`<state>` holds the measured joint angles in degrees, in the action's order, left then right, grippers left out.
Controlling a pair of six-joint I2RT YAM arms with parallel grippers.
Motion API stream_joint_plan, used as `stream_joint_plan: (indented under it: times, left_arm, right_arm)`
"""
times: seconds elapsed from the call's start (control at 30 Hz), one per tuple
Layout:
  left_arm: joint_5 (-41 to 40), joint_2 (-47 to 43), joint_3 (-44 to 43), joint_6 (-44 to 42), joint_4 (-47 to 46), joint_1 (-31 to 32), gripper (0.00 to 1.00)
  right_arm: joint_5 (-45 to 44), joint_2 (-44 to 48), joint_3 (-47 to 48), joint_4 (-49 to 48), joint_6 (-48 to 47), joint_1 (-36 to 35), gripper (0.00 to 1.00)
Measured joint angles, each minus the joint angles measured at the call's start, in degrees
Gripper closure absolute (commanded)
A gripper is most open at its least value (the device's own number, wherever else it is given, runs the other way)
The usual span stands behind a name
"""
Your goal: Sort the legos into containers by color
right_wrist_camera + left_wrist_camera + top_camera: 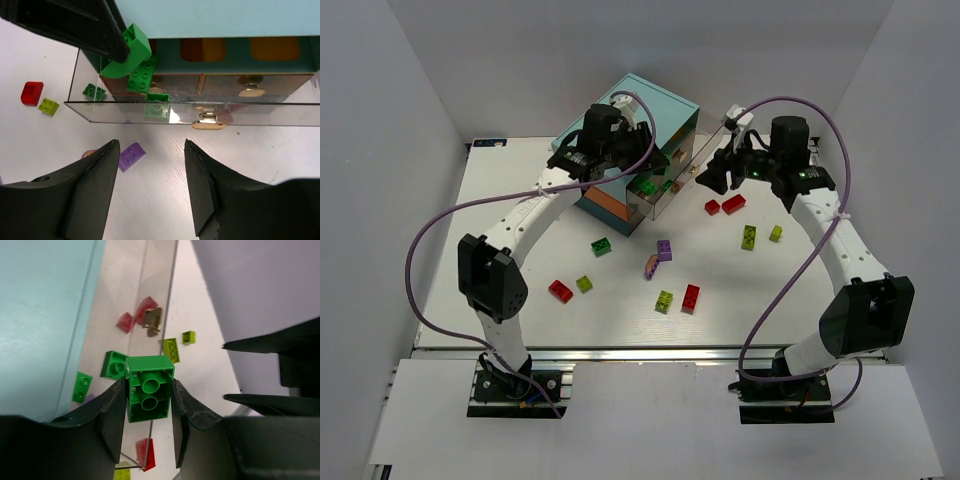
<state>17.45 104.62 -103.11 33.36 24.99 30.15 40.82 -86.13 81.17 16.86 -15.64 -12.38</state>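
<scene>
- Left gripper [148, 407] pinches a green brick [150, 385] above the clear open drawer [260, 114].
- Right gripper [151, 150] hangs spread and empty at the chest's [640, 105] 3 o'clock.
- Loose bricks [691, 297] lie on the table [510, 215] at its 5 o'clock.

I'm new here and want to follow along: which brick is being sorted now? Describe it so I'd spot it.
Find the big teal chest with its clear drawer pulled out. Just above that drawer, the left gripper pinches a green brick. Unlike the green bricks lying in the drawer, it hangs in the air between black fingers.
</scene>
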Motion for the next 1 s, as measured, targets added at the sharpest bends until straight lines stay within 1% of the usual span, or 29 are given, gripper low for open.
stream_joint_plan:
  times: [0.03, 0.1, 0.13, 0.2, 0.23, 0.3, 0.43, 0.5, 0.53, 0.57, 0.6, 0.63, 0.67, 0.73, 0.77, 0.8, 0.87, 0.9, 0.93, 1.0]
  left_arm:
    - [-1.05, 0.70, -0.94, -0.46, 1.40, 0.11, 0.59]
    - [-2.69, 1.90, -3.15, -1.16, 3.21, 0.31, 0.52]
    - [-3.37, 2.69, -4.57, -1.49, 3.87, 0.35, 0.43]
    - [-4.39, 3.67, -6.38, -2.23, 4.52, 0.35, 0.36]
    - [-4.81, 3.87, -6.78, -2.45, 4.81, 0.39, 0.32]
    - [-5.31, 3.89, -6.91, -2.62, 5.25, 0.57, 0.29]
    - [-6.12, 3.89, -7.96, -2.82, 6.16, 0.83, 0.28]
    - [-6.36, 3.89, -9.16, -2.86, 6.75, 0.85, 0.36]
    - [-6.58, 3.89, -9.90, -2.89, 6.93, 0.85, 0.42]
    - [-6.86, 3.87, -10.58, -2.89, 7.10, 0.85, 0.61]
    - [-7.48, 3.61, -10.99, -2.49, 7.13, 0.79, 0.71]
    - [-8.20, 3.04, -10.82, -2.49, 7.15, 0.66, 0.78]
    - [-8.85, 1.90, -10.08, -2.38, 7.23, 0.48, 0.83]
    - [-11.47, -2.27, -6.54, -1.97, 7.10, 0.28, 0.83]
    - [-13.11, -5.31, -3.65, -1.86, 6.93, 0.09, 0.81]
    - [-14.97, -9.25, -0.26, -1.57, 7.17, -0.17, 0.65]
    - [-18.47, -17.25, 5.99, -0.79, 7.78, -0.76, 0.46]
    - [-20.39, -22.18, 9.88, -0.02, 7.91, -0.98, 0.38]
    - [-22.27, -27.26, 13.73, 1.14, 8.31, -1.29, 0.27]
    - [-25.94, -36.54, 20.81, 3.69, 9.77, -1.90, 0.21]
  right_arm:
    - [-0.02, 0.24, -0.22, -0.02, 0.00, 0.26, 0.40]
    - [-0.04, 0.37, -0.39, -0.09, 0.00, 0.70, 0.40]
    - [-0.07, 0.37, -0.39, -0.09, 0.00, 0.87, 0.39]
    - [-0.04, 0.37, -0.39, -0.11, -0.04, 1.22, 0.39]
    - [-0.02, 0.37, -0.39, -0.13, -0.20, 1.42, 0.37]
    - [0.13, 0.37, -0.39, -0.07, -0.63, 1.55, 0.32]
    - [1.40, 0.37, -0.39, 0.11, -2.16, 1.86, 0.31]
    - [2.75, 0.37, -0.39, 0.33, -3.58, 1.88, 0.32]
    - [3.67, 0.37, -0.39, 0.81, -4.90, 1.88, 0.33]
    - [5.29, 0.37, -0.39, 1.51, -7.30, 1.88, 0.34]
    - [7.04, 0.37, -0.37, 2.89, -10.12, 1.88, 0.36]
    - [9.60, 0.39, -0.28, 4.83, -14.08, 1.88, 0.36]
    - [12.02, 0.48, -0.28, 7.23, -18.32, 1.86, 0.36]
    - [16.81, 0.70, -0.28, 12.72, -29.62, 1.40, 0.33]
    - [18.58, 0.79, -0.28, 15.34, -34.71, 0.90, 0.32]
    - [20.13, 0.81, 0.02, 18.32, -40.30, -0.11, 0.30]
    - [21.14, -0.24, 2.21, 24.15, -49.18, -3.30, 0.28]
    - [21.27, -1.29, 4.22, 26.88, -53.31, -5.68, 0.26]
    - [21.05, -2.78, 6.60, 28.89, -57.09, -8.33, 0.25]
    - [20.13, -5.42, 9.84, 30.56, -62.20, -13.66, 0.21]
